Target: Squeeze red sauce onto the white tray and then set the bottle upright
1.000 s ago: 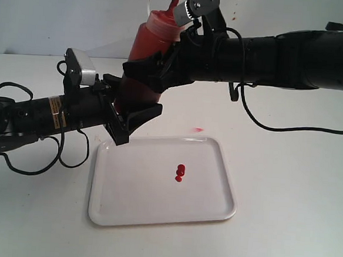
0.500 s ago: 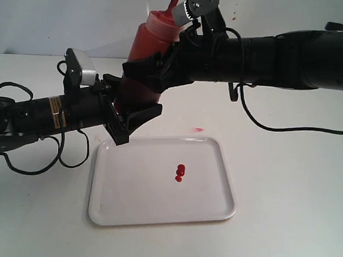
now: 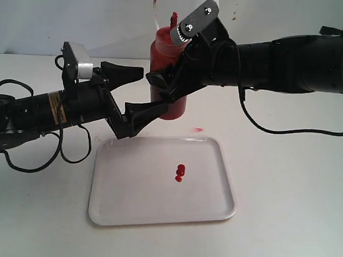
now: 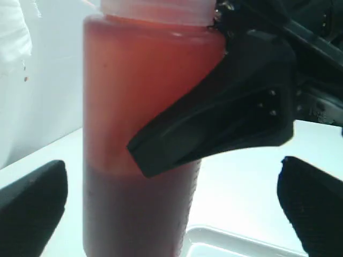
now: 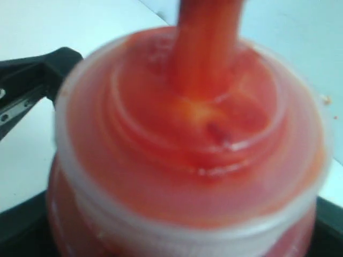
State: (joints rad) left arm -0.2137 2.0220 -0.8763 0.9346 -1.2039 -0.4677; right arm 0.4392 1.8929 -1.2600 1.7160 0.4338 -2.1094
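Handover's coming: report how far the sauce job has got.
Done: red sauce sits on the tray. In hand: the bottle is upright, gripped by the right gripper; the left gripper is open around it. Left: lower it onto the table and let go, leaving it standing alone.

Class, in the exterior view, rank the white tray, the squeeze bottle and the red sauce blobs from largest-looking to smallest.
Largest: white tray
Next: squeeze bottle, partly hidden by an end effector
Smallest: red sauce blobs

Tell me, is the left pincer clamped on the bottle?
No, the left pincer has its jaws wide open, clear of the bottle, which the right pincer grips.
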